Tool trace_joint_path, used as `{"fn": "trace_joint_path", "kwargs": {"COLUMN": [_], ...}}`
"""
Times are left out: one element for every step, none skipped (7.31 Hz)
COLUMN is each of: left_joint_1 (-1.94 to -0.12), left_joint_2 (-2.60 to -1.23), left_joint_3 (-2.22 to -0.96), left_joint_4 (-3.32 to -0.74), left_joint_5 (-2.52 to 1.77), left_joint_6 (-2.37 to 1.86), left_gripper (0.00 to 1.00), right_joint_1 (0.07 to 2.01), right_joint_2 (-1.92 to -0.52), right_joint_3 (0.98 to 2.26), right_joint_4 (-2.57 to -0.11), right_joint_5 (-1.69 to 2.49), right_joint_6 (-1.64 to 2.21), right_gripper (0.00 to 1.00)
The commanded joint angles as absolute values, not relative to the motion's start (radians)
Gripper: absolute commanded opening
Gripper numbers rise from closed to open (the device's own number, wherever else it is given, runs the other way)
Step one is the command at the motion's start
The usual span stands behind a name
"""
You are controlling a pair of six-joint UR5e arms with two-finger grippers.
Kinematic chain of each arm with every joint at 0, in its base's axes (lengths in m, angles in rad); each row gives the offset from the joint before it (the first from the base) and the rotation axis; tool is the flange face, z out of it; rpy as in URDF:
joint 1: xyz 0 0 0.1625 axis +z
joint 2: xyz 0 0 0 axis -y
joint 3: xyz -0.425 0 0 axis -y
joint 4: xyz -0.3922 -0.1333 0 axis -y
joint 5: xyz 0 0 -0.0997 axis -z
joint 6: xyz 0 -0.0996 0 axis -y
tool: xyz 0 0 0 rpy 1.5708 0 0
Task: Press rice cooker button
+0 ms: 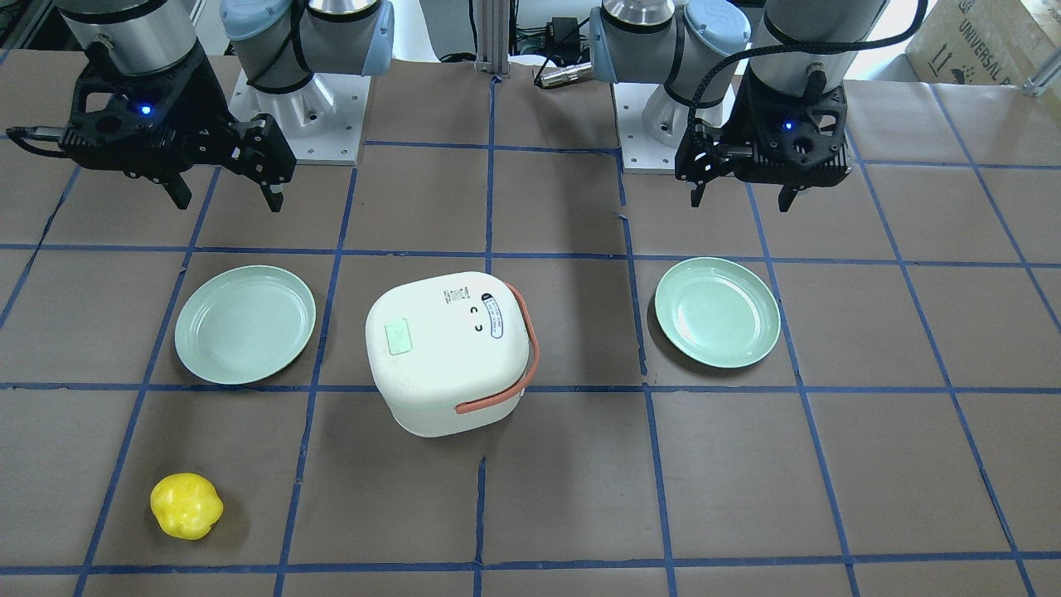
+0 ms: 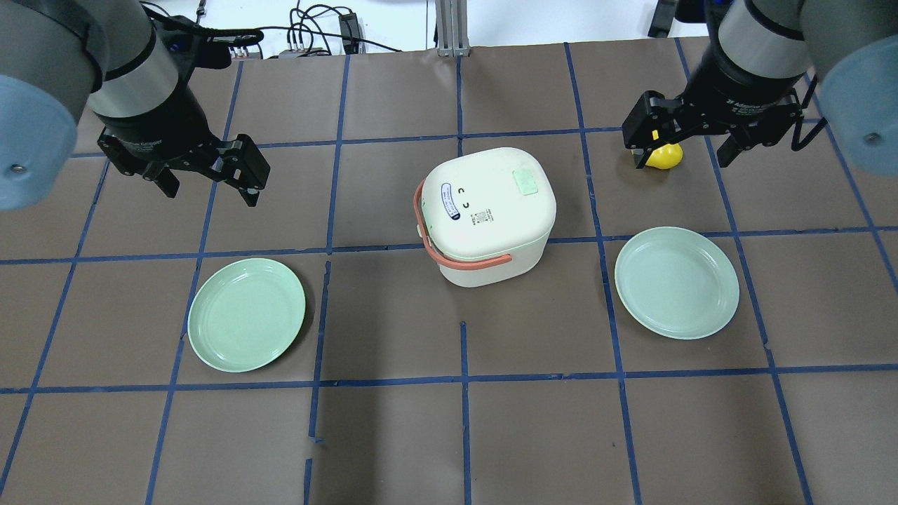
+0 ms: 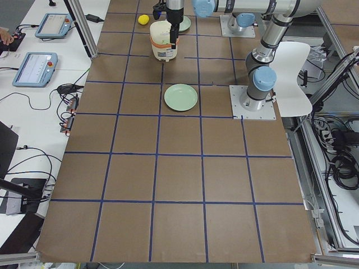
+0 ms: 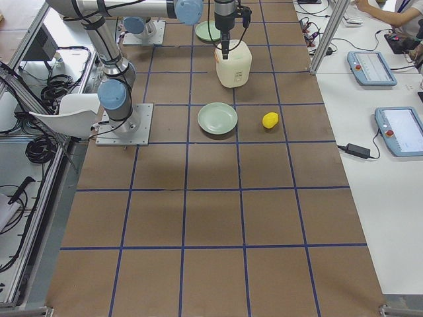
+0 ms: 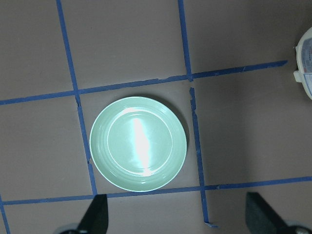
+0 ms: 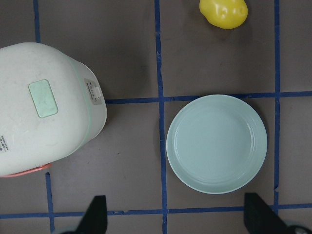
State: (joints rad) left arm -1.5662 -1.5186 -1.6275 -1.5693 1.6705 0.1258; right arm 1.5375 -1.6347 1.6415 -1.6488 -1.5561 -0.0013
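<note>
The white rice cooker (image 1: 448, 352) with an orange handle stands mid-table, also in the overhead view (image 2: 487, 214). Its pale green square button (image 1: 399, 337) sits on the lid, and it shows in the overhead view (image 2: 525, 182) and the right wrist view (image 6: 43, 98). My left gripper (image 2: 210, 193) hovers open and empty to the cooker's left, above a green plate (image 5: 138, 144). My right gripper (image 2: 682, 160) hovers open and empty to the cooker's right, above the other plate (image 6: 216, 144). Neither gripper touches the cooker.
A yellow pepper-like toy (image 2: 663, 156) lies on the table beyond the right plate (image 2: 677, 282), under my right gripper in the overhead view. The left plate (image 2: 246, 314) lies front left of the cooker. The cooker's edge (image 5: 306, 63) shows in the left wrist view.
</note>
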Motion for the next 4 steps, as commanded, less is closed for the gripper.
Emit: {"fn": "trace_joint_path", "kwargs": {"left_joint_1": [-1.566, -1.566, -1.566, -1.566], "left_joint_2": [-1.519, -1.519, -1.519, -1.519], "left_joint_3": [-1.628, -1.628, -1.628, -1.628], "left_joint_4": [-1.569, -1.569, -1.569, -1.569], "left_joint_5": [1.671, 1.671, 1.671, 1.671], "left_joint_6": [0.126, 0.126, 0.126, 0.126], "left_gripper": [1.0, 1.0, 1.0, 1.0], "right_joint_1": [1.539, 1.539, 1.539, 1.539], "right_joint_2": [-1.631, -1.631, -1.631, -1.631], "right_joint_3": [1.643, 1.643, 1.643, 1.643], "right_joint_4": [-1.651, -1.652, -1.673, -1.677], "right_joint_5": [-1.555, -1.549, -1.545, -1.545], "right_joint_6": [-0.011, -0.002, 0.002, 0.012], "right_gripper": [1.0, 1.0, 1.0, 1.0]}}
